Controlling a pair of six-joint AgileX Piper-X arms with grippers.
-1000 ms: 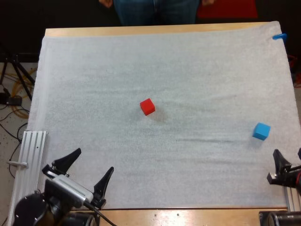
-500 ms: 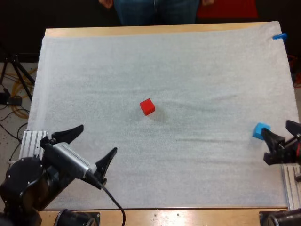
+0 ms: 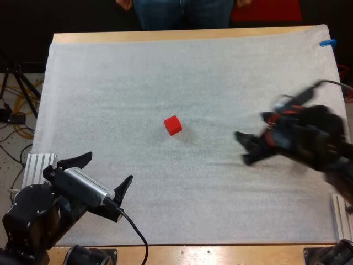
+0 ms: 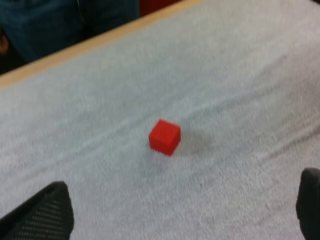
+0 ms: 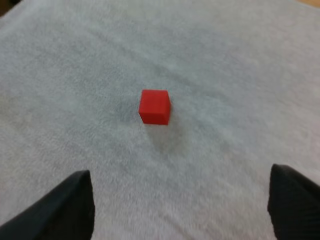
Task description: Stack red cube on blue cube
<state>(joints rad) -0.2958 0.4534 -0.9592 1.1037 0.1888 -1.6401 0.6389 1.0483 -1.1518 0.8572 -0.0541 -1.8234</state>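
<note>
Red cube (image 3: 172, 125): small, sharp-edged, matte; sits mid-mat, touched by nothing
White mat (image 3: 165, 66): soft, fibrous, faintly rippled; covers the wooden table (image 3: 165, 35)
Left gripper (image 3: 108, 169): black fingers spread wide, empty; near the mat's near-left corner, well apart from the cube
Right gripper (image 3: 242, 148): fingers spread, empty; right of the cube, pointing toward it

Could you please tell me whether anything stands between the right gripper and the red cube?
Nothing visible does. Only bare white mat lies between the right gripper and the red cube. In the right wrist view its fingers stand apart and open, with the cube ahead between them.
</note>
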